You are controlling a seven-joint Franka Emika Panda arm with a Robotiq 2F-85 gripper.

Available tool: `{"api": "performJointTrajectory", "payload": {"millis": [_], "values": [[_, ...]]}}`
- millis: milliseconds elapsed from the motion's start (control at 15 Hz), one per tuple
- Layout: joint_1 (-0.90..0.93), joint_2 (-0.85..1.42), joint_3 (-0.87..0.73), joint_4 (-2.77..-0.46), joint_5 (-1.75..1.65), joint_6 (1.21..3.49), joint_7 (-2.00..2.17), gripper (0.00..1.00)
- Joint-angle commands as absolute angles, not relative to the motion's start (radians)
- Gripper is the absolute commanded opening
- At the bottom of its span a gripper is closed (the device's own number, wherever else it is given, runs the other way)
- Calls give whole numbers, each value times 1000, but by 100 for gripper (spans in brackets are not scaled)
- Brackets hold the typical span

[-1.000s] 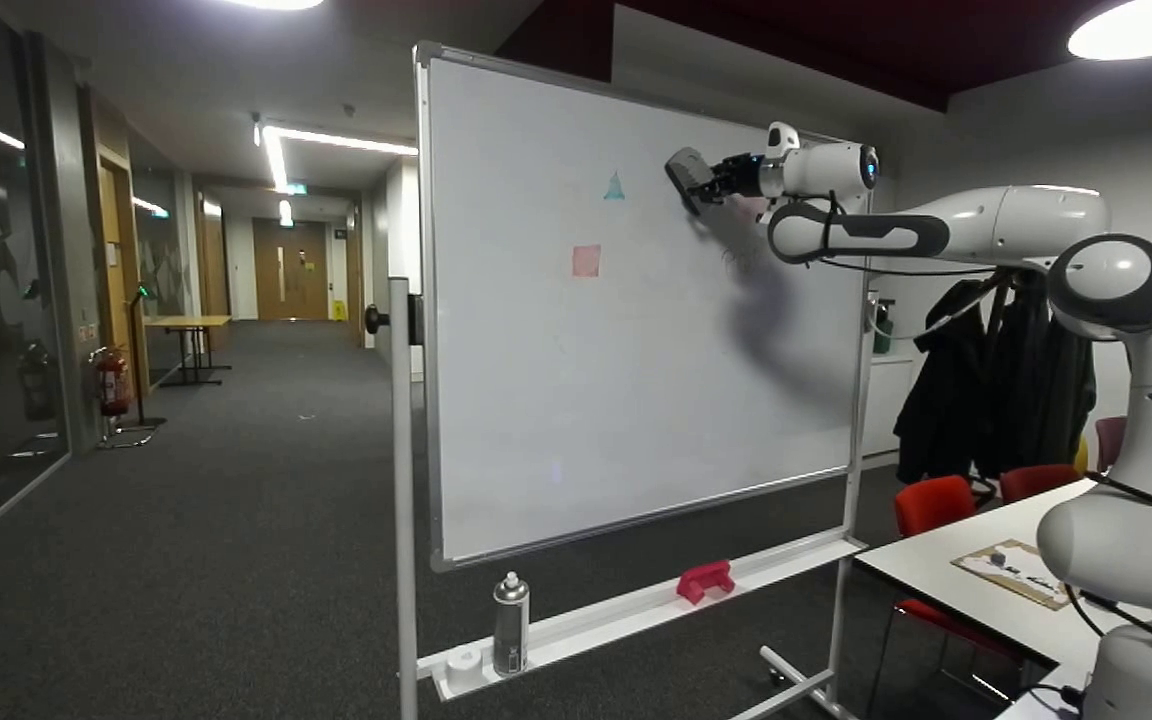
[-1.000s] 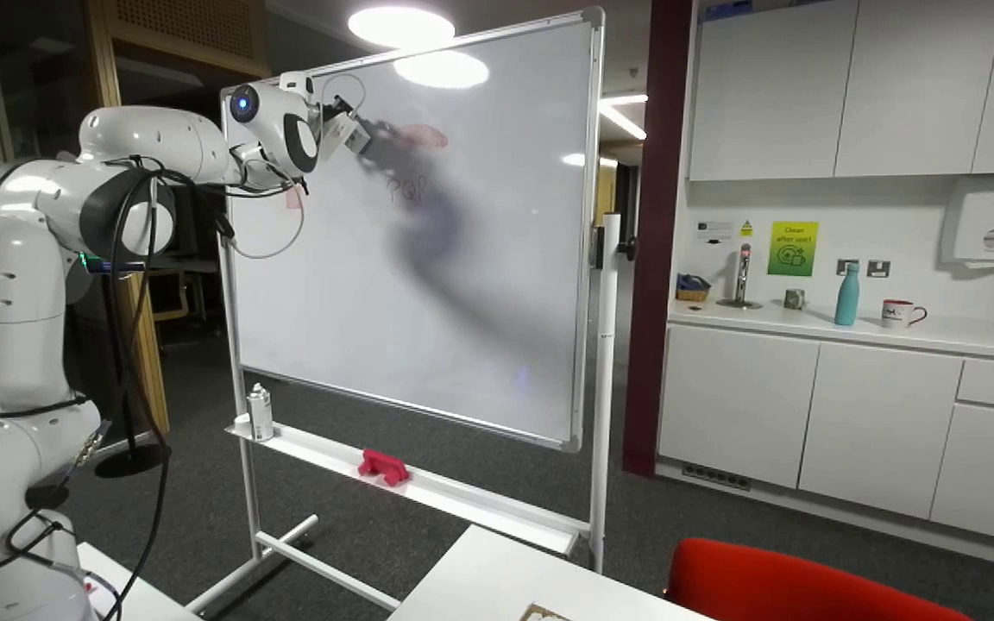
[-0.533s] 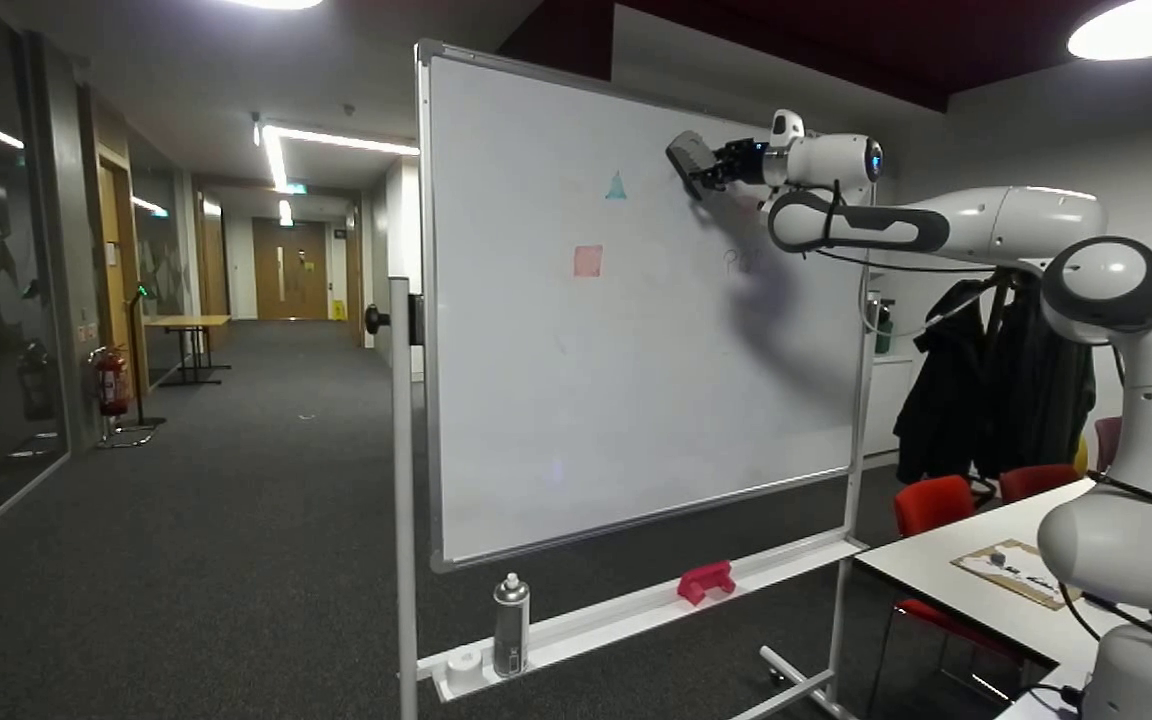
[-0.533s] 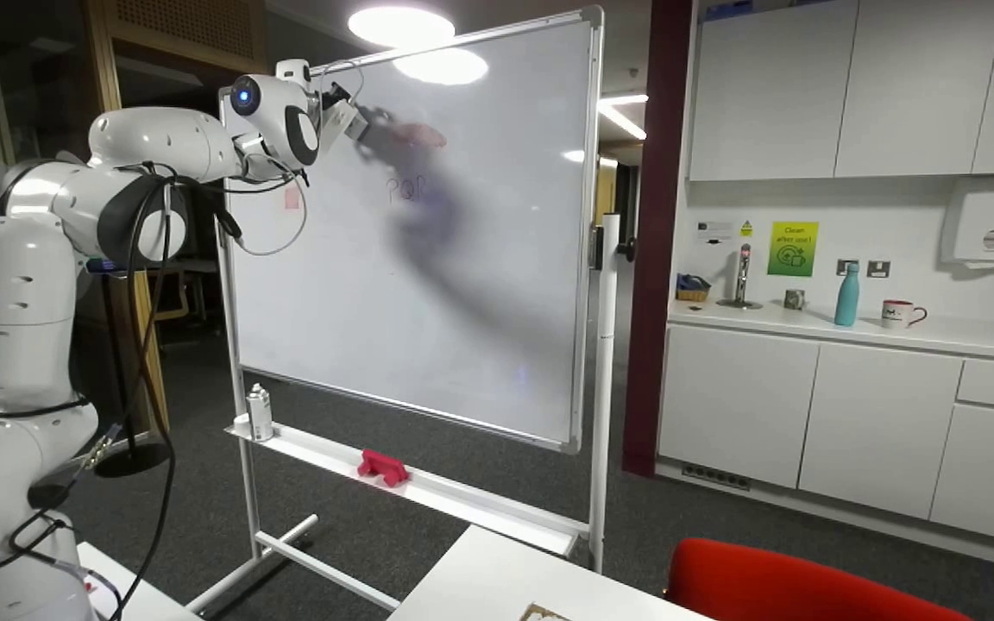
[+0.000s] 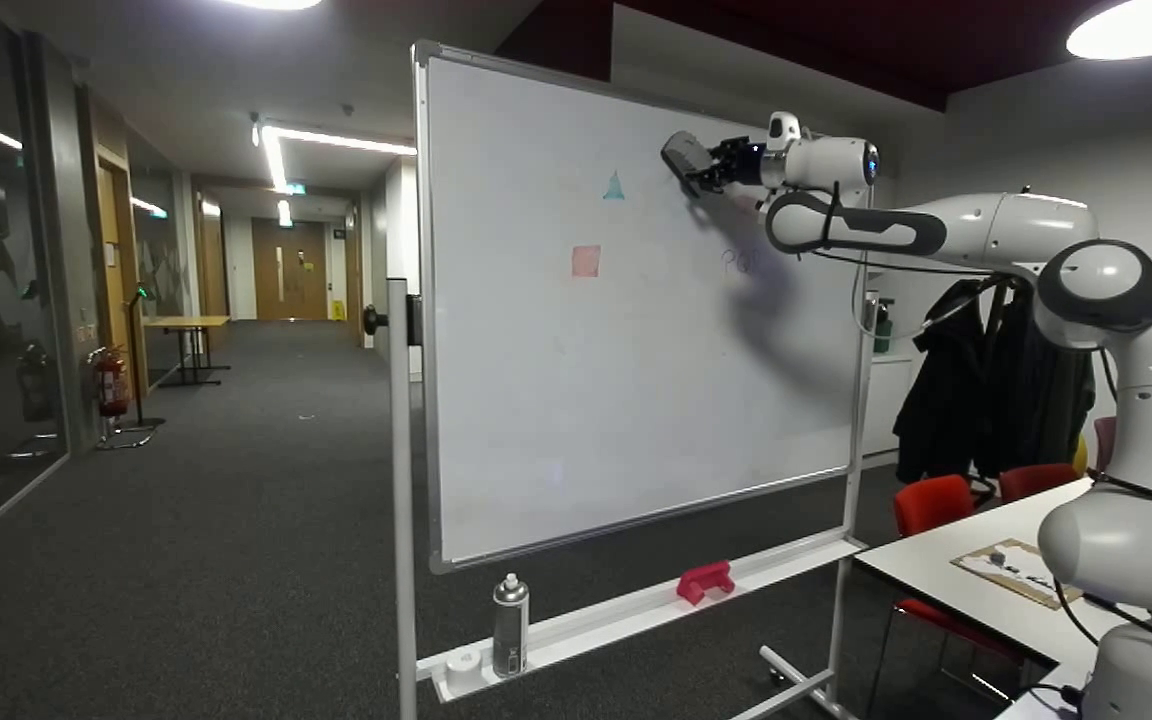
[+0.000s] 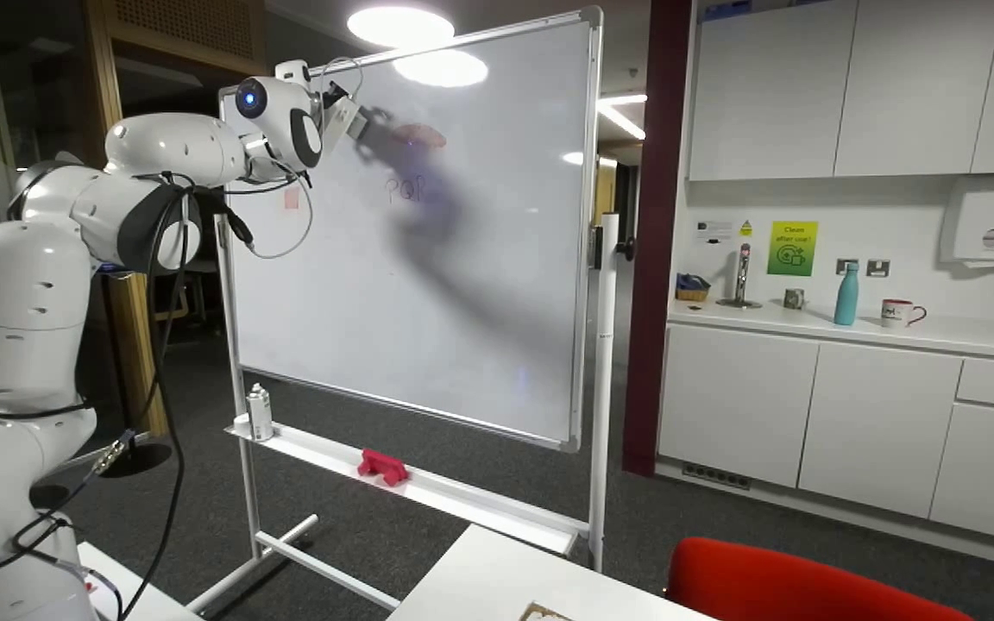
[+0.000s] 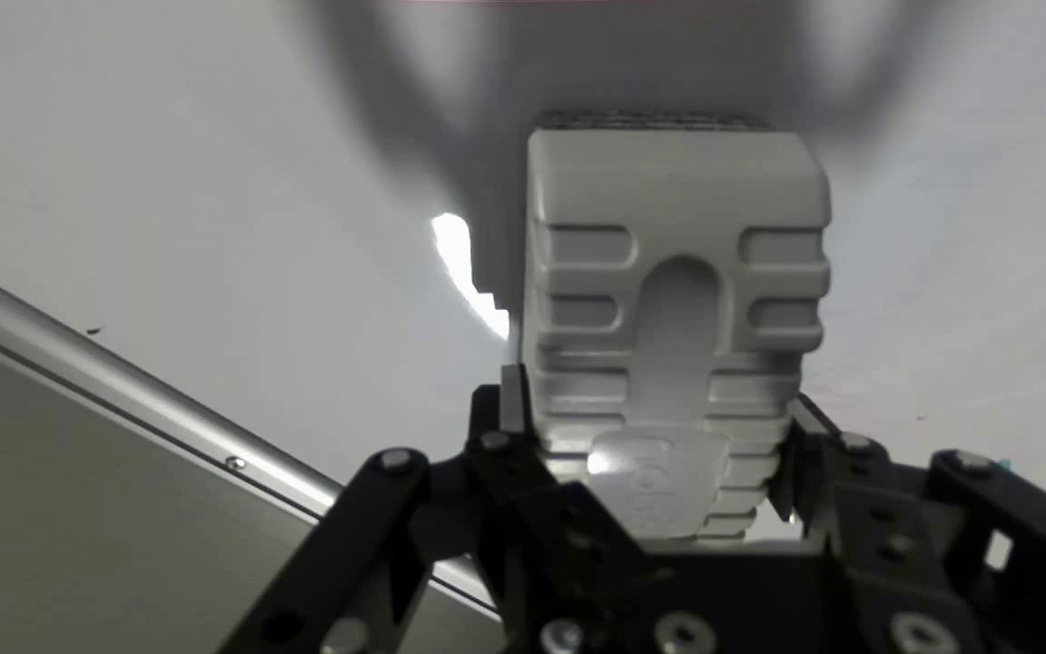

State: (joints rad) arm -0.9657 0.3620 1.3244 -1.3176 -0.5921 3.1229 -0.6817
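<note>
Though the gripper clasps an eraser near the top edge, the whiteboard spreads below — wide.

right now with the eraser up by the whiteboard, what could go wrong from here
The claw pinches the gray whiteboard eraser by its sides toward one end, so uneven pressure might twist it loose.
A stray sweep could smear the red oval or the "PQR" lettering, both close by on the whiteboard.
Pushing hard this high might tip the whiteboard if the black side knob is loose; its tightness can't be told.
</note>
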Motion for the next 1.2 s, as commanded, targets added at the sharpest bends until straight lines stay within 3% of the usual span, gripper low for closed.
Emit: {"api": "performJointTrajectory", "payload": {"millis": [0,600,1133], "values": [[-952,430,1366,-1358,-638,3084,-780,34],[-968,427,1412,-1443,-694,3092,-841,34],[-923,359,1337,-1486,-681,3196,-770,34]]}}
